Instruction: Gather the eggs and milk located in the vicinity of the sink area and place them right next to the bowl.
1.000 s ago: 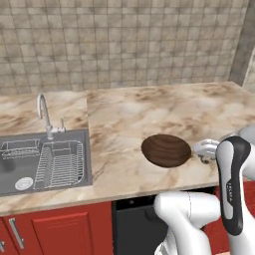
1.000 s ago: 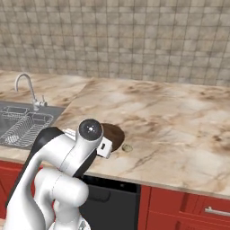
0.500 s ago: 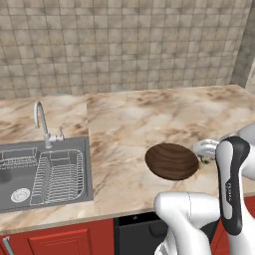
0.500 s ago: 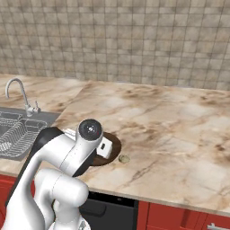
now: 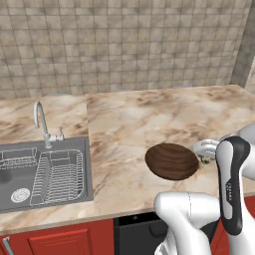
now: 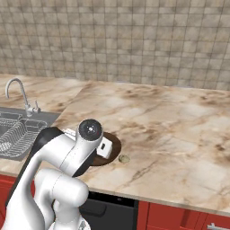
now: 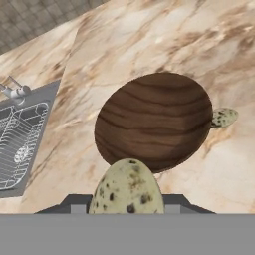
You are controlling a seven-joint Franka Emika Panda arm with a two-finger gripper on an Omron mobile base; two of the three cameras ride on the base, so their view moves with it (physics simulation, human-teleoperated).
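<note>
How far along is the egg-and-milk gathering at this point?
Done: one egg lies right beside the bowl. In hand: the gripper appears to hold a second egg near the bowl. Left: setting it down, then the milk; no carton stands by the bowl yet.

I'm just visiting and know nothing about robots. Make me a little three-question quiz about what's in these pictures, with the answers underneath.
1. True or false: a speckled egg already lies on the counter beside the bowl.
2. What sits closest to the hand camera, between the fingers?
A. a second speckled egg
B. a milk carton
C. a spoon
3. Fill in: the wire dish rack sits inside the ____.

Key
1. True; it lies right at the bowl's rim.
2. A
3. sink
</note>
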